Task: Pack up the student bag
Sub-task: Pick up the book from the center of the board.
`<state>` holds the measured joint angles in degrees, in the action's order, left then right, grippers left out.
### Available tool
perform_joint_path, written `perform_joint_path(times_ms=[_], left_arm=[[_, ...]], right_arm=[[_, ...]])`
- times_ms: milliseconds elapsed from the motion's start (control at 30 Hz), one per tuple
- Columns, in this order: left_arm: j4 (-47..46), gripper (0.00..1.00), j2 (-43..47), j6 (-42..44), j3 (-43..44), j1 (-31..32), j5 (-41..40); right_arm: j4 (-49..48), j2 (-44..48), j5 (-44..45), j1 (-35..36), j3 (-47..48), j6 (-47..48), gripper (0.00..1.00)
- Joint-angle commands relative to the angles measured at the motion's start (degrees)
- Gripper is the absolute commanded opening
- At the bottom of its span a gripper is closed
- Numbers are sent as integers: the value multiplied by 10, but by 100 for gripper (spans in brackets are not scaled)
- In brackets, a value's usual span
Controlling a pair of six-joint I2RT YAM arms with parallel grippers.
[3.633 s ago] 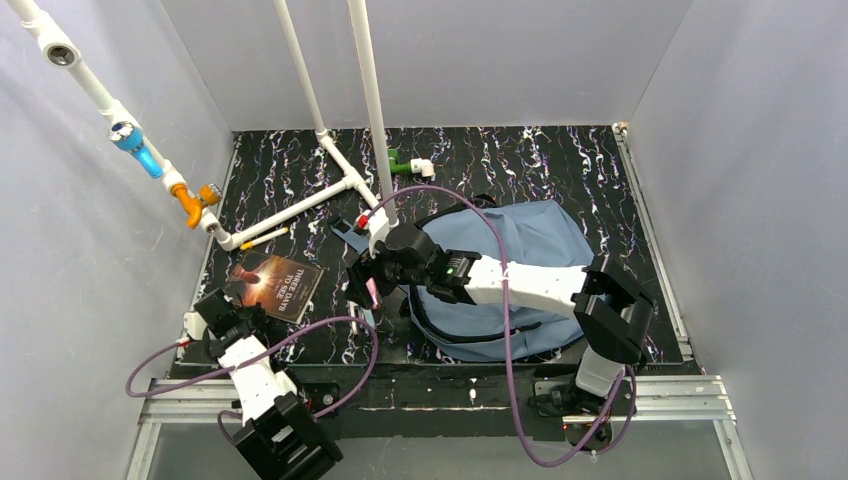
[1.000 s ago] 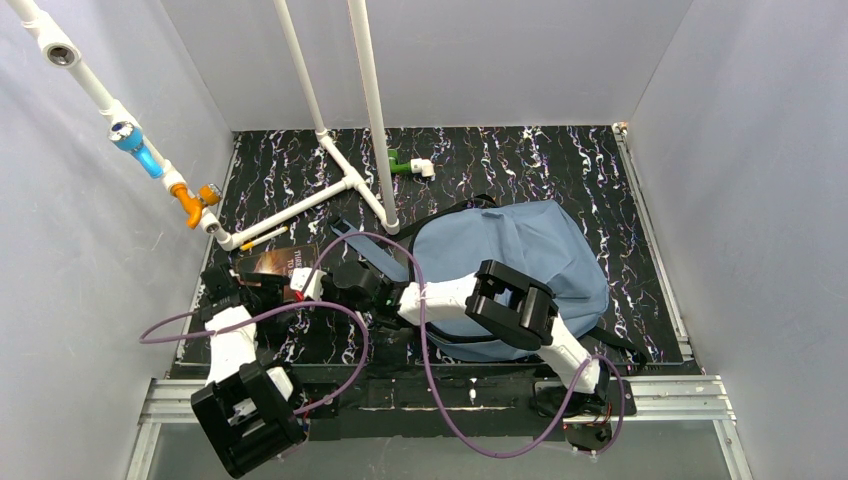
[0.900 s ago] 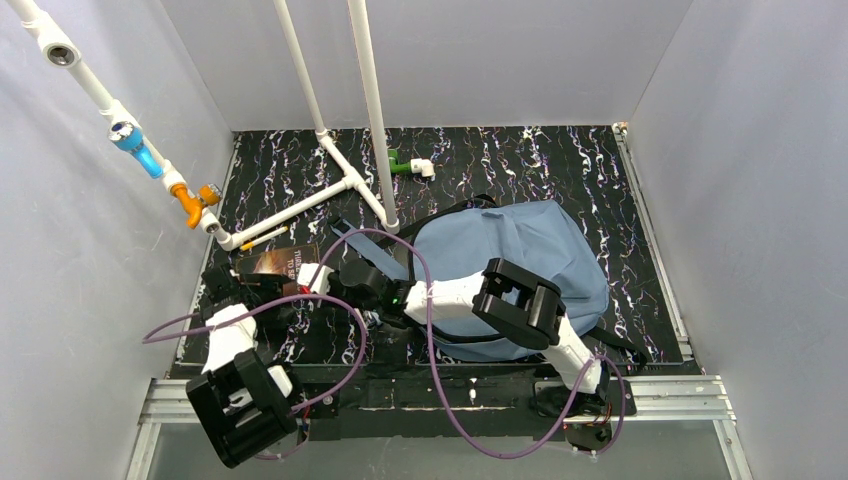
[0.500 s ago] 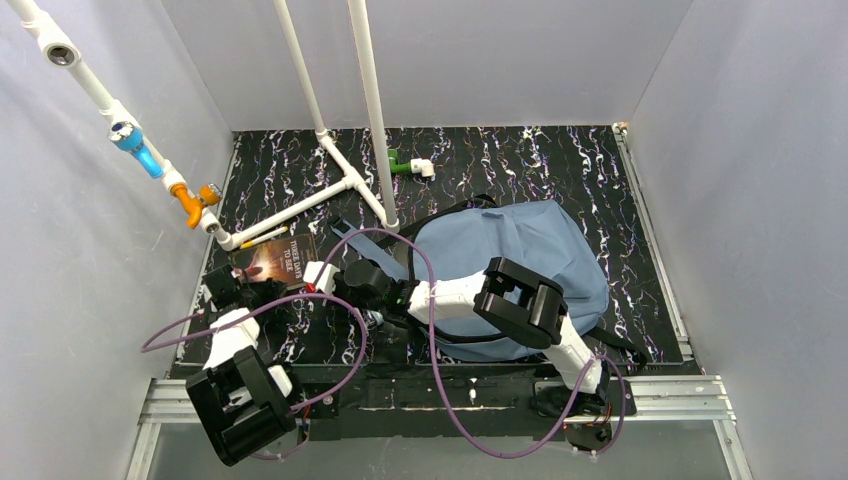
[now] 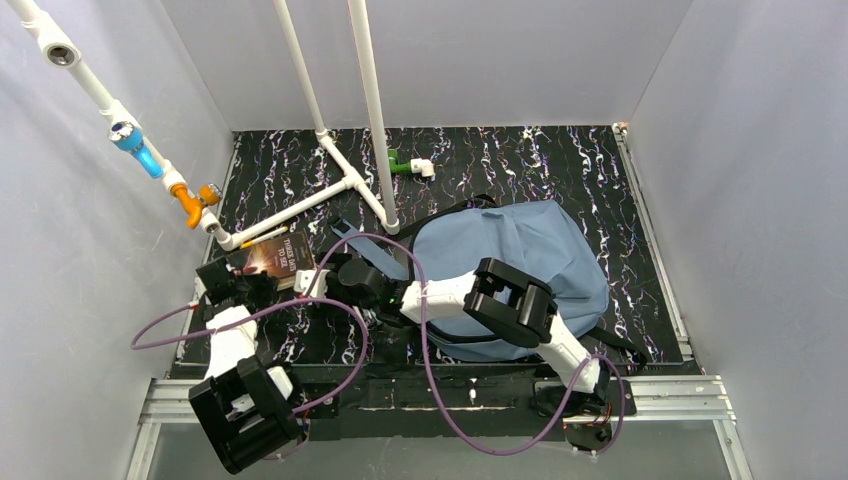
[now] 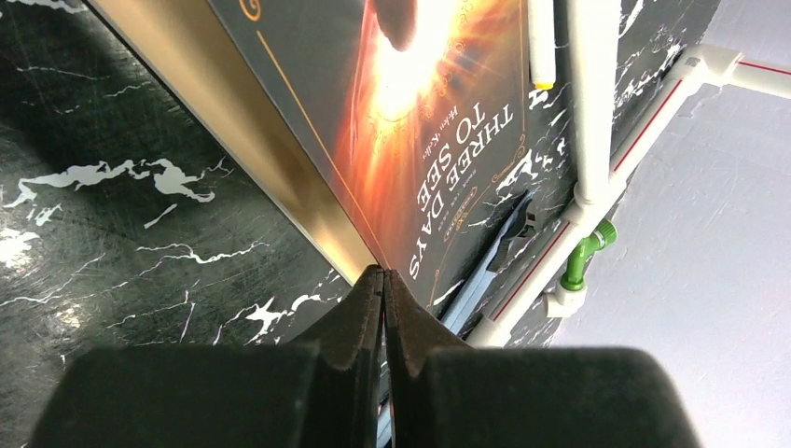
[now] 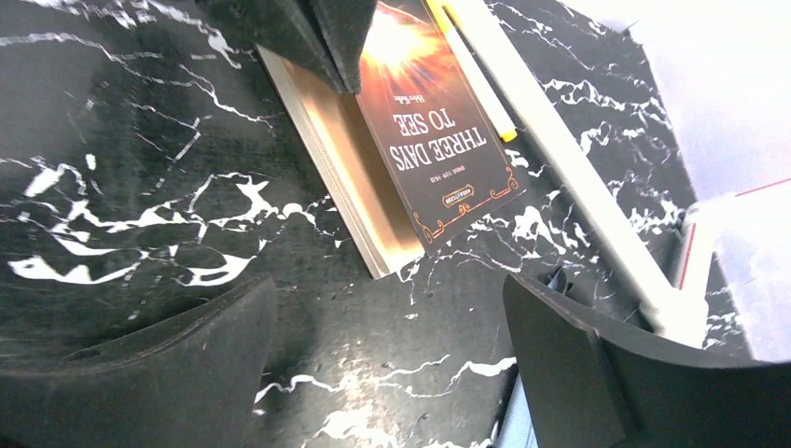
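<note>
1. Your left gripper (image 6: 383,280) is at the near edge of the book (image 6: 420,149), with its fingers pressed almost together, at the left of the top view.
2. Your right gripper (image 7: 387,297) is hovering just beside that book over the table (image 7: 140,187), its fingers spread wide and gripping nothing.
3. The student bag (image 5: 530,245) is lying flat right of centre in the top view, its body apart from the book.

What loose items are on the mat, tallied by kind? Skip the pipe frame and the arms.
backpack: 1
book: 1
pen: 1
Total: 3
</note>
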<state>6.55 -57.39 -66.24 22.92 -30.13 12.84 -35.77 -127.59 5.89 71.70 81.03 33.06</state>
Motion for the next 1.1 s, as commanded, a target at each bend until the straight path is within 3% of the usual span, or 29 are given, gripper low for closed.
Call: perform_joint_path(times_ms=[0,167,233,367,600,667,767,867,967,1067], left_arm=[[14,0,-6,14,25,1,-10],[32,0,-10,29,38,2,-5],[43,0,-9,35,43,2,-6],[54,0,-8,41,53,3,-9],[62,0,-11,36,62,5,-4],[64,0,-11,37,63,5,-4],[69,0,-9,37,63,7,-4],[78,0,-3,33,60,9,1],[88,20,2,35,58,15,3],[112,39,7,36,56,17,9]], right_arm=[[-24,-40,-1,-4,57,119,98],[19,-91,-9,-15,132,168,97],[28,-107,-4,-16,162,179,92],[57,-118,-26,-20,202,174,69],[91,-189,-22,-22,283,187,63],[92,-212,-4,-23,312,201,54],[116,-222,-1,-24,339,205,29],[141,-211,-16,-24,340,205,17],[144,-199,-27,-26,326,197,1],[124,-182,-35,-31,298,169,1]])
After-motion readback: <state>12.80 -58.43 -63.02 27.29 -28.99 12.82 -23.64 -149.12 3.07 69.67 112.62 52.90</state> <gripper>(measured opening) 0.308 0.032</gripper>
